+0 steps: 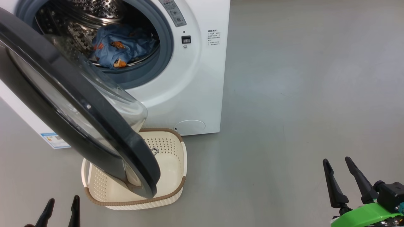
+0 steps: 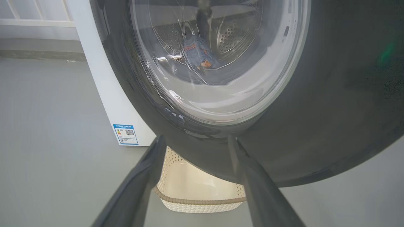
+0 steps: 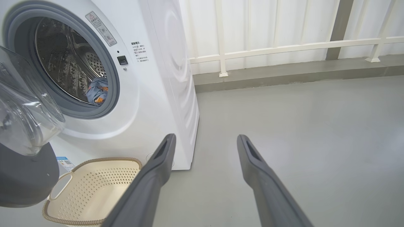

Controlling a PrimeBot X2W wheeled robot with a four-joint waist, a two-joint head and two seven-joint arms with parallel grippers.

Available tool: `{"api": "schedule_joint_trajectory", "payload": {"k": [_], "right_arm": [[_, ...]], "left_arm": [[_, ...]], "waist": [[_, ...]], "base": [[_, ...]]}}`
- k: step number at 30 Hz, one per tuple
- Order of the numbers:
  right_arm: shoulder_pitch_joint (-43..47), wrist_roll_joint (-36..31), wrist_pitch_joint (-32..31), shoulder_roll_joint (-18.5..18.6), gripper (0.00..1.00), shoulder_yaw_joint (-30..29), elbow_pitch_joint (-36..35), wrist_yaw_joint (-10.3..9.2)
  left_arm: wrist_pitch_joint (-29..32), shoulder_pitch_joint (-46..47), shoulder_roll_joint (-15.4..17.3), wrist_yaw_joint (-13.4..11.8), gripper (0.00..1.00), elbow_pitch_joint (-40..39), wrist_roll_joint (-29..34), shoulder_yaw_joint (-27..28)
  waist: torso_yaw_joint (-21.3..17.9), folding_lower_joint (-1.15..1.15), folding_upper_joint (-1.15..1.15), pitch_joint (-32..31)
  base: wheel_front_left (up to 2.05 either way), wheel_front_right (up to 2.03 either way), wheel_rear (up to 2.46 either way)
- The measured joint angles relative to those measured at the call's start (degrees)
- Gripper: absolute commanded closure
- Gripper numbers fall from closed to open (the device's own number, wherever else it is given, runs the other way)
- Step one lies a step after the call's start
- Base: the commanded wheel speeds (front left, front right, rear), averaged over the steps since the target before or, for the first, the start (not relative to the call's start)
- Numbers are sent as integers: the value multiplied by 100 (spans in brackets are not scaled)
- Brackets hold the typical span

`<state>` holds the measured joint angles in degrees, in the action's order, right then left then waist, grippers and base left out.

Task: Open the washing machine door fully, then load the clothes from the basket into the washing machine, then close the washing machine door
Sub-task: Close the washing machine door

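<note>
Washing machine door [image 1: 94, 116] stood open, hinged at left of washing machine [image 1: 195, 78]. Free edge pointed toward robot, hung over empty basket [image 1: 167, 145]; glass bulge turned toward drum. Clothes [image 1: 121, 47] lain in drum, near seal lip. Left claw [image 1: 63, 199] spread, nothing held, close to door's outer face. Right claw [image 1: 336, 160] spread, well apart.

Risks on closing: fabric could be pinched in seal; claw could be slid off glossy door.

A smooth grey floor [image 1: 300, 94] bears the white washing machine [image 1: 189, 78] at eleven o'clock, with the cream basket [image 1: 172, 148] standing just before it at seven o'clock.
</note>
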<state>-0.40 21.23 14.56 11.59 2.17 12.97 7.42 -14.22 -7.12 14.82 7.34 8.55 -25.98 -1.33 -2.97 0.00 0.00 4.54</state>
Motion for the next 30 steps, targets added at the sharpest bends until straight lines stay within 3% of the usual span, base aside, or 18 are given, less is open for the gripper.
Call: {"api": "schedule_joint_trajectory", "payload": {"k": [9,10,11,12,13,14,30], "right_arm": [[0,0,0,-1,0,-14,-14,0],[0,-1,0,-2,14,-14,-16,0],[0,-4,0,-4,49,-18,-19,0],[0,-5,0,-4,62,-20,-19,0],[0,-5,0,-4,85,-18,-19,0],[0,-5,0,-4,100,-12,-20,0],[-247,36,0,-77,100,671,90,0]], "left_arm": [[0,3,-3,0,0,-13,18,-3],[0,4,-5,0,0,-18,18,-8],[0,5,-9,0,0,-22,18,-16],[0,8,-19,0,0,-25,22,-22],[0,8,-35,0,0,-27,42,-24],[0,8,-52,0,0,-32,52,-31],[0,7,-301,0,0,-73,57,-96]], "waist": [[69,0,0,16],[86,0,0,17],[106,0,0,16],[130,0,0,14],[157,0,0,10],[185,0,0,6],[1049,0,0,-166]], "base": [[0,0,0],[0,0,0],[0,0,0],[0,0,0],[0,0,0],[0,0,0],[0,0,0]]}}
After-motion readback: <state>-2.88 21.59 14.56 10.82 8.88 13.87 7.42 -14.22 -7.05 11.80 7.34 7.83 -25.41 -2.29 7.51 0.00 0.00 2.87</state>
